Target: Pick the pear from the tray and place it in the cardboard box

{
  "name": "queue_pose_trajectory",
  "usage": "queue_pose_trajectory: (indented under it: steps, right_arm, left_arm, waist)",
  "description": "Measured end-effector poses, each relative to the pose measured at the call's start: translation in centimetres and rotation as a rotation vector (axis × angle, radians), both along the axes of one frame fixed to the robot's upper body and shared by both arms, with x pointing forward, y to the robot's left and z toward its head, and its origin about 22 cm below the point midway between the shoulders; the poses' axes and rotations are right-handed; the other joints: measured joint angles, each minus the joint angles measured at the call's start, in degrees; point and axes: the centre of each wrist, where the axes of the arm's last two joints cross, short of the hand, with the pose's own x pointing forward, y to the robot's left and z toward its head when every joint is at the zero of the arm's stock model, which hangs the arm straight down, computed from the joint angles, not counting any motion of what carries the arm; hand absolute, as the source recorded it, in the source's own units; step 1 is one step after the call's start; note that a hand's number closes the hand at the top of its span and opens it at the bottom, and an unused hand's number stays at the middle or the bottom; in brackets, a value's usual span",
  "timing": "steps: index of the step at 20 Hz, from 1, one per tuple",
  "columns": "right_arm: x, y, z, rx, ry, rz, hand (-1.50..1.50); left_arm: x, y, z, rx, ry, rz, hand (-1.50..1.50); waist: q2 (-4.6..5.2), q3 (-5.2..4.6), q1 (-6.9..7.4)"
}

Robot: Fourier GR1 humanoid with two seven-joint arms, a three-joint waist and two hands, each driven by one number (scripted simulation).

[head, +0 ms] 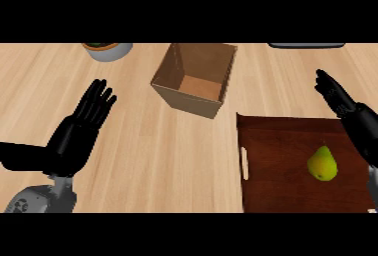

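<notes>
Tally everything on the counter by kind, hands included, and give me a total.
Pear: 1
Tray: 1
Cardboard box: 1
Potted plant: 1
Dark object at the far edge, mostly cut off: 1
Hands: 2, left hand and right hand
Total: 7

1. I can read no text, label, brand, number or sign anywhere on my feed.
2. The cardboard box (195,78) shows me only plain brown walls, inside and out.
3. Right of the box and nearer me, the tray (280,165) is bare dark wood, and the pear (322,163) on it carries no sticker.
</notes>
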Motion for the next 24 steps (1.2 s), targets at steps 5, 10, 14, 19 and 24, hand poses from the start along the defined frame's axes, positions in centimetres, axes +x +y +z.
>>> queue_pose_trajectory:
  steps: [5,10,14,19,24]
  right_arm:
    - [-0.8,-5.6,1.6,0.117,-0.086,-0.293,-1.5]
    - [-4.5,-13.7,1.2,0.074,-0.007,-0.657,-1.5]
    - [-9.1,-16.9,-1.0,0.012,-0.008,-0.714,-1.5]
    - [-11.5,-18.3,-0.5,-0.147,0.001,-0.632,-1.5]
    - [-10.1,-17.6,1.6,-0.299,0.128,-0.525,-1.5]
  left_arm:
    - [0.4,2.6,1.2,0.203,-0.066,0.047,0.0]
    - [0.2,4.7,1.2,0.395,-0.101,0.04,0.0]
    - [1.2,4.4,1.0,0.456,-0.125,0.008,0.0]
    - [1.5,3.5,0.2,0.479,-0.139,-0.022,0.0]
    - [2.1,3.7,-0.1,0.489,-0.152,-0.046,0.0]
  waist:
    - [-0.75,-0.89,-2.97]
    - [-0.68,-1.23,-4.55]
    - [-0.51,-1.32,-3.5]
    - [-0.42,-1.38,-2.19]
    - [-0.24,-1.46,-1.05]
